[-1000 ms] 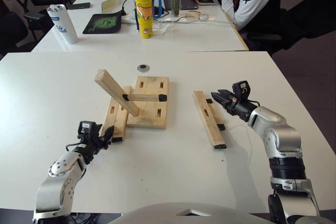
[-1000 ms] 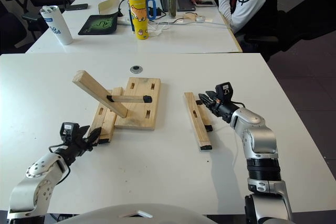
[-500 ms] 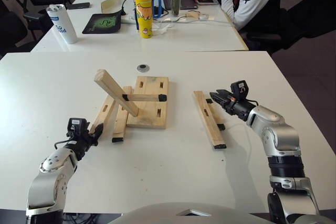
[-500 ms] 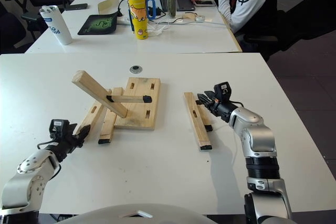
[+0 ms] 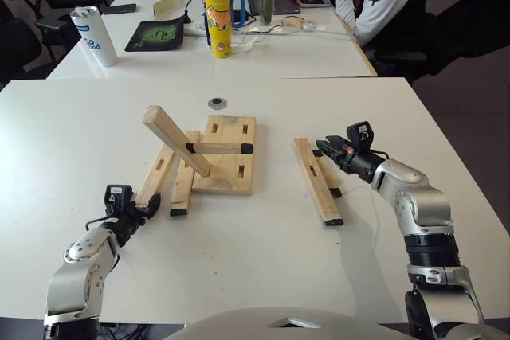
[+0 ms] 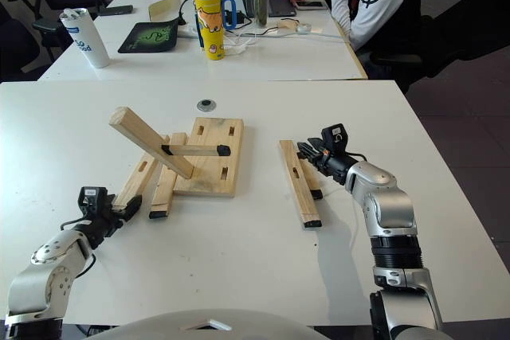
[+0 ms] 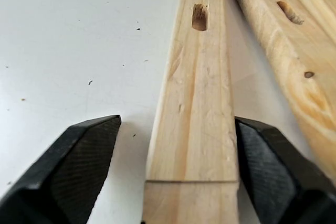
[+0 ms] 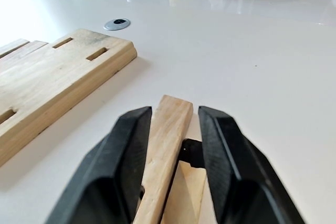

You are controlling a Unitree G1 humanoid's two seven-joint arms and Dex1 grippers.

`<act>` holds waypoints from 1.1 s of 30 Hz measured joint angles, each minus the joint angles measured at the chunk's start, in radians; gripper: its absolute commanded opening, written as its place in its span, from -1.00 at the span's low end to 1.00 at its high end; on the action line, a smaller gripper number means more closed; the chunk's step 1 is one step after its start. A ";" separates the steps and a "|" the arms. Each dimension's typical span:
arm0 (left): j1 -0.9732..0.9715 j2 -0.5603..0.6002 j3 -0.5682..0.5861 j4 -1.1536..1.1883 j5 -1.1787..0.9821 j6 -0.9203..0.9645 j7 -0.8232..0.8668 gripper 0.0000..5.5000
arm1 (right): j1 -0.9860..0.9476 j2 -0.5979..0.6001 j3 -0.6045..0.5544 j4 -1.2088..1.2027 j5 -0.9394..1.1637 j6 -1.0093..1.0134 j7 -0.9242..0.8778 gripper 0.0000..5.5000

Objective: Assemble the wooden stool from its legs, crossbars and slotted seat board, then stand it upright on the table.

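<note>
Left claw [image 7: 177, 121] | spread | leg [image 7: 197, 72] end between jaws

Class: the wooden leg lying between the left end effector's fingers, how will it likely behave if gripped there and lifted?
The leg looks solid wood, so probably stiff. Its flat faces suggest it won't roll. Gripped at one end by the left end effector, its length may make it pivot downward.

leg's [image 7: 191, 103] near end cut off, seat board [image 8: 52, 77] partly cropped
</note>
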 measured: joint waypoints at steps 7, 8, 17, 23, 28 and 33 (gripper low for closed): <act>-0.004 -0.008 -0.049 0.012 0.025 -0.041 -0.004 -0.14 | 0.000 0.000 0.005 0.000 -0.001 0.000 -0.002 -0.40; -0.004 -0.007 -0.055 0.011 0.031 -0.045 -0.005 -0.19 | 0.000 0.000 0.005 0.001 -0.001 0.000 -0.003 -0.40; -0.021 -0.011 -0.083 0.029 0.058 -0.080 -0.003 -0.25 | -0.041 0.025 -0.003 0.028 0.003 -0.008 -0.021 -0.40; -0.045 -0.036 -0.062 0.038 0.076 -0.154 0.025 -0.25 | -0.101 0.044 -0.041 0.047 0.031 0.007 -0.038 -0.40; -0.178 -0.035 0.035 -0.019 0.074 -0.282 0.084 -0.25 | -0.182 0.061 -0.078 0.064 0.073 0.042 -0.055 -0.40; -0.263 -0.038 0.050 -0.156 0.028 -0.312 0.093 -0.25 | -0.267 0.112 -0.129 0.034 0.176 0.143 -0.098 -0.40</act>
